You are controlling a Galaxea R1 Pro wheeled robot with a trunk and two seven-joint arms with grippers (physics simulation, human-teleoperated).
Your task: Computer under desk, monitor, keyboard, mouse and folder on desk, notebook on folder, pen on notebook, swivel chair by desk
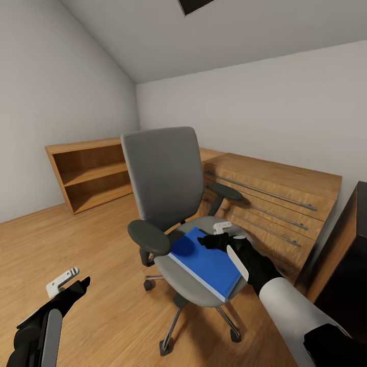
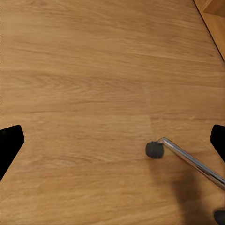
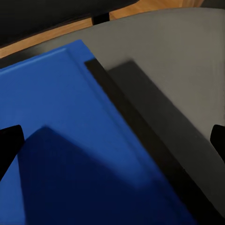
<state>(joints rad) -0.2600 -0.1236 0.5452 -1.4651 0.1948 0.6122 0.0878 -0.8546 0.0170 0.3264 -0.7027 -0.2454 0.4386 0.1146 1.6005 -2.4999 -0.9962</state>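
While right claw (image 1: 223, 235) hovers wide over the folder (image 1: 206, 262) on swivel chair (image 1: 163, 178), thin, stiff, slick: pinch its 3 o'clock edge.

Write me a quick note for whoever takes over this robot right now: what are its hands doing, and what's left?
Right gripper: open, just above the blue folder, nothing held.
Left gripper: open, empty, low over the floor.
Folder lies flat on the chair seat, partly over its front edge.
Done: nothing visible yet. Desk, monitor, keyboard, mouse, notebook and pen can't be judged here.
Left: grasp the folder, carry it to the desk, then everything else.
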